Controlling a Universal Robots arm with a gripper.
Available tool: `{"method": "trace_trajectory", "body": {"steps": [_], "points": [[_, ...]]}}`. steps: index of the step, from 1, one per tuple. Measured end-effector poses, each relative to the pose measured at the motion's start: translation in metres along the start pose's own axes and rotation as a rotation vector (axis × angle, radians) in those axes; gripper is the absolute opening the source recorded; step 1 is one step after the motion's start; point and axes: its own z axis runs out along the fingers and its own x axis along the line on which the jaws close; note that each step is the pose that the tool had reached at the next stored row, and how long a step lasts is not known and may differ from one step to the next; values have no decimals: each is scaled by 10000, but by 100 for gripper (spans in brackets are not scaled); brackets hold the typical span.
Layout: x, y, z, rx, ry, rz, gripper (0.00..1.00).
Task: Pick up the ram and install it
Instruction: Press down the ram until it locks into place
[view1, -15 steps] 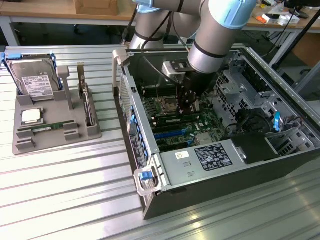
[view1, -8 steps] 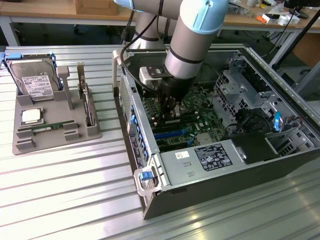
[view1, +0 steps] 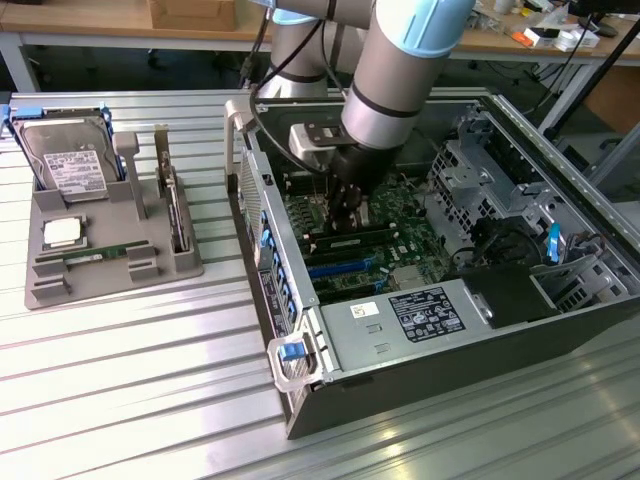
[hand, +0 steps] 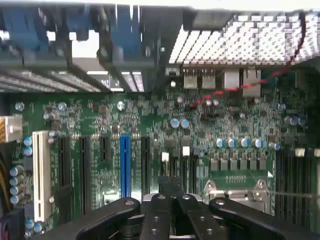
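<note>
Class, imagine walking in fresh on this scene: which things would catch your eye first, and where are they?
The big grey robot arm reaches down into the open computer case, its shut pincer low over the green motherboard. On the exterior view's left, a grey tray holds a hard drive, a CPU chip and a ram.

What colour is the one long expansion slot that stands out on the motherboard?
Blue, clearest in the wrist view.

— What's the work surface?
— A ribbed aluminium table (view1: 120, 400), light glaring off its grooves.
— And behind it?
— Wooden workbenches (view1: 90, 20) on grey legs, one carrying a cardboard box (view1: 195, 12).
</note>
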Motion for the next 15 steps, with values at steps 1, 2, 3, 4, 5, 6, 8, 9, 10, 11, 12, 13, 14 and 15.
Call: {"method": "trace_trajectory", "body": {"steps": [1,2,3,4,5,6,8,9,10,11,12,13,14,15], "points": [[0,-56,-3,-1,-4,0,10],[-1,-101,-5,-4,-6,0,10],[-1,-247,-12,-13,-9,1,10],[-1,-313,-15,-16,-16,0,10],[-2,-406,-19,-22,-22,0,10],[-3,-489,-22,-27,-29,1,10],[-4,-583,-28,-36,-35,0,10],[-4,-648,-30,-41,-42,0,10],[-4,-755,-34,-50,-51,0,10],[-5,-846,-39,-56,-64,0,10],[-5,-889,-41,-62,-74,0,10],[-5,-920,-42,-64,-82,0,10],[-5,-944,-43,-66,-84,-2,10],[-6,-1004,-45,-70,-95,0,10]]}}
